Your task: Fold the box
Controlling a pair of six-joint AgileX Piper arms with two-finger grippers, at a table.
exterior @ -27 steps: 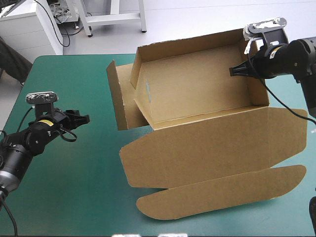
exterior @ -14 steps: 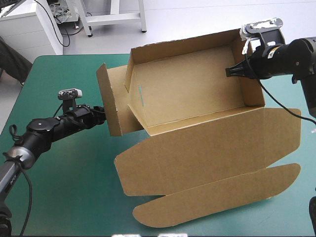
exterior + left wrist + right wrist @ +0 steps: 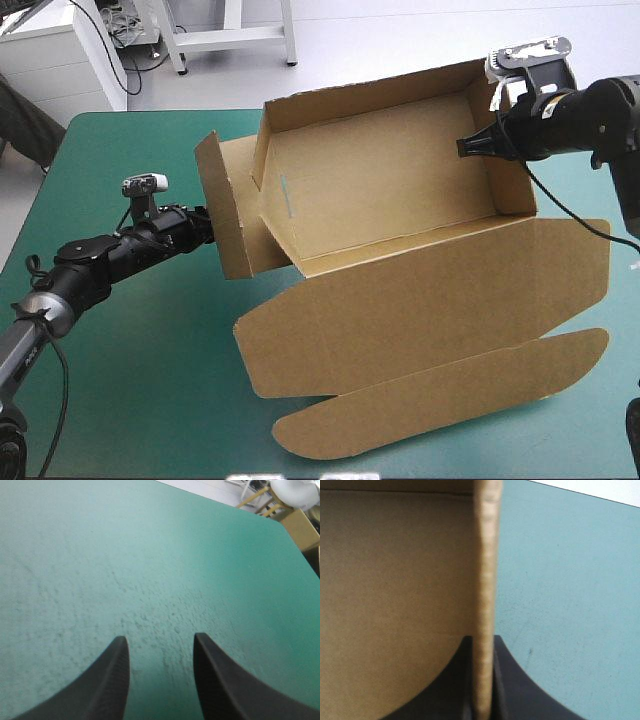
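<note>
The brown box [image 3: 380,190] stands as an open tray at the middle back of the table, walls raised. Its lid [image 3: 420,300] lies flat toward the front, ending in a rounded flap [image 3: 450,385]. A side flap [image 3: 225,215] stands out at the tray's left end. My right gripper [image 3: 468,147] is shut on the tray's right wall; in the right wrist view the wall's edge [image 3: 485,580] runs up between the fingers of the right gripper [image 3: 482,680]. My left gripper [image 3: 203,225] is at the outer face of the left flap, open. Ahead of the left gripper [image 3: 159,640] in its own view is only teal-green cover [image 3: 150,555].
Bare teal-green cover [image 3: 130,380] spreads left of the box and along the front left. The lid's right end [image 3: 600,250] reaches close to the table's right edge. The tray's back wall [image 3: 370,85] stands at the table's far edge.
My left arm has swung from the table's left side up to the box's left flap. The box has shifted slightly leftward with the right gripper still on its wall.
</note>
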